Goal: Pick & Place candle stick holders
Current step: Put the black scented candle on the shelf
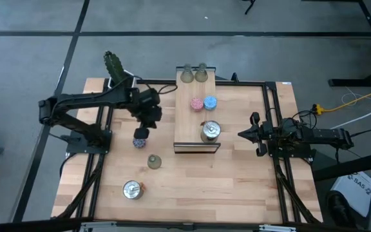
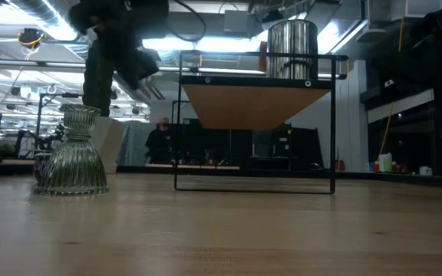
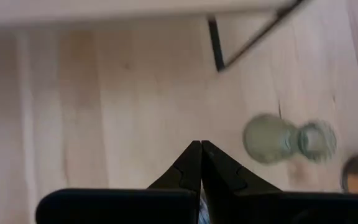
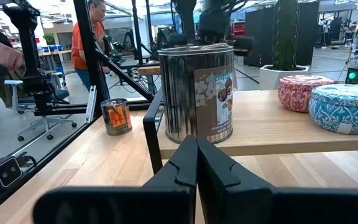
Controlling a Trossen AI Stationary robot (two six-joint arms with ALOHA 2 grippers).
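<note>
A light wooden board on a black wire frame [image 1: 195,116] forms a raised shelf. On it stand two olive-green holders [image 1: 194,73], a pink one [image 1: 196,103], a blue one [image 1: 210,102] and a silver one [image 1: 210,131]. On the table stand a purple holder [image 1: 139,142], a green one [image 1: 153,161] and a silver one [image 1: 133,189]. My left gripper [image 1: 142,132] is shut and hangs above the purple holder, high over the table [image 3: 201,146]. My right gripper [image 1: 243,135] is shut and empty, right of the shelf, pointing at the silver holder [image 4: 197,93].
A cactus in a white pot [image 1: 113,66] stands at the table's far left. The shelf's wire legs [image 2: 332,130] stand mid-table. Bare tabletop lies at the near right [image 1: 237,187]. People move in the room beyond the table [image 4: 89,37].
</note>
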